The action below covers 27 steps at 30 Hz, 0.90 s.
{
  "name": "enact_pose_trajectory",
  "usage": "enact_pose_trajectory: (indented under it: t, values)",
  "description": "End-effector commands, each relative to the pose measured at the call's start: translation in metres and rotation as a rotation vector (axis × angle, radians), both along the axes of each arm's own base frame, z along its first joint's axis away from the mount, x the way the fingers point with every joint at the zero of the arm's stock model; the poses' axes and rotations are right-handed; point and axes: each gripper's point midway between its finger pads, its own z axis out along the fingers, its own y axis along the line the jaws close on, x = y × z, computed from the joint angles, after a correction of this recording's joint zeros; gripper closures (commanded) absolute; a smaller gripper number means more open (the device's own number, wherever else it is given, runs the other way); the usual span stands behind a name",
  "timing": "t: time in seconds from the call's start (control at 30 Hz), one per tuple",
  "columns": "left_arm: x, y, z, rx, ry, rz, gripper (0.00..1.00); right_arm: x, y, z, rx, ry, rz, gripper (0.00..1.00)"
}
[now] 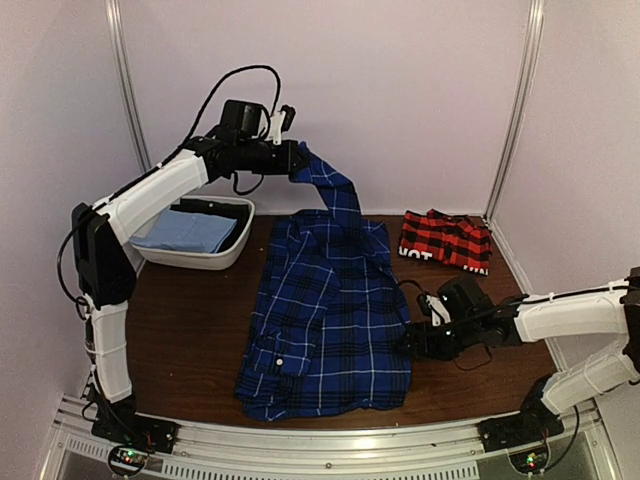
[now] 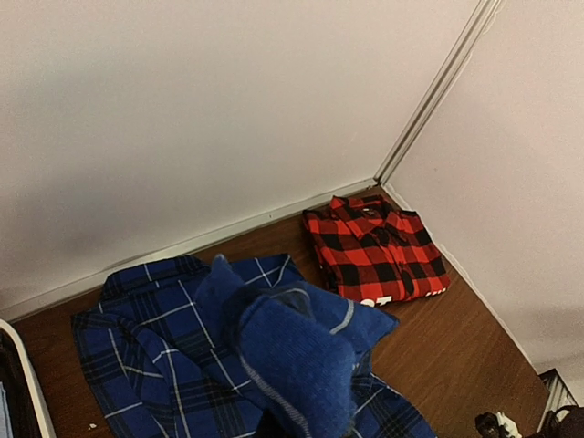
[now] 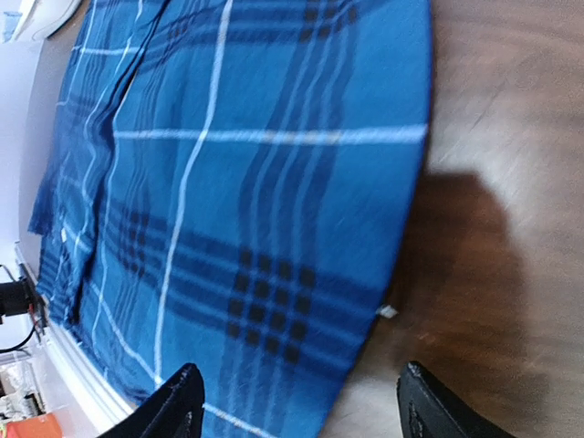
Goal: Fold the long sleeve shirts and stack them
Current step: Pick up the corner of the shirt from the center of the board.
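Top view: blue plaid shirt (image 1: 330, 320) flat on the table (image 1: 190, 330), one sleeve (image 1: 335, 190) raised.

The shirt lies front-down at table centre, collar toward the back wall, hem near the front edge. The left gripper (image 1: 298, 160), up near the back wall, is clamped on the sleeve end; the sleeve hangs from it down to the shoulder. The right gripper (image 1: 412, 340) sits low at the shirt's right edge, touching or just beside the cloth; its jaws cannot be made out here. A folded red plaid shirt (image 1: 447, 240) lies at back right, apart from the blue one. A white basin (image 1: 215, 258) at back left holds a light blue cloth (image 1: 185, 232).
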Motion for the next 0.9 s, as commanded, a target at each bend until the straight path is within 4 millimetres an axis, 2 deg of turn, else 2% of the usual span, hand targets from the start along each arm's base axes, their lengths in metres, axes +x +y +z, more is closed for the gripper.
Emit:
enact_pose_trajectory:
  t: [0.0, 0.13, 0.3, 0.5, 0.63, 0.7, 0.87]
  values:
    - [0.008, -0.002, 0.029, -0.051, -0.077, -0.003, 1.00, -0.019, 0.019, 0.008, 0.092, 0.032, 0.017, 0.30]
    - [0.009, -0.004, 0.036, -0.066, -0.096, -0.008, 1.00, -0.035, 0.029, 0.003, 0.119, 0.081, 0.035, 0.38]
    - [0.011, -0.007, 0.045, -0.090, -0.127, -0.015, 1.00, -0.045, 0.027, -0.002, 0.089, 0.109, 0.018, 0.50]
    - [0.018, -0.004, 0.067, -0.125, -0.203, 0.014, 1.00, -0.044, 0.027, 0.019, 0.072, 0.086, -0.011, 0.78]
    - [0.021, -0.001, 0.082, -0.139, -0.252, 0.030, 1.00, -0.042, 0.036, 0.040, 0.096, 0.059, -0.006, 0.95]
    - [0.024, 0.003, 0.086, -0.144, -0.262, 0.040, 1.00, -0.040, 0.043, 0.049, 0.097, 0.050, 0.006, 1.00]
    - [0.031, 0.020, 0.093, -0.148, -0.274, 0.070, 1.00, -0.040, 0.064, 0.068, 0.090, 0.043, 0.051, 1.00]
